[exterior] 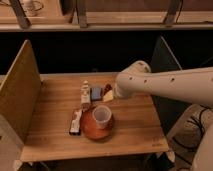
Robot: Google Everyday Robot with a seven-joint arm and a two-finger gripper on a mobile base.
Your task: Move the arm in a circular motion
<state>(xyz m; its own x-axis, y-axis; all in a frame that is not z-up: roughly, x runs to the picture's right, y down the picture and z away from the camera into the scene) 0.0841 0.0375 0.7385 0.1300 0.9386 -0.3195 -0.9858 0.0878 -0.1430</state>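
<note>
The arm (165, 84) is a thick cream-white tube with small dark dots, reaching in from the right over the wooden table (55, 105). Its rounded joint (134, 75) hangs above the table's back right. The gripper (108, 95) shows as a pale yellowish tip below the joint. It sits just behind a clear cup (102, 115) and beside a small blue item (96, 92).
The cup stands on a brown plate (90, 129). A wrapped snack bar (76, 121) lies left of the plate, and a small bottle (85, 92) stands behind it. Upright panels flank the table at the left (20, 92) and the right (165, 62). A dark gap and a shelf run behind.
</note>
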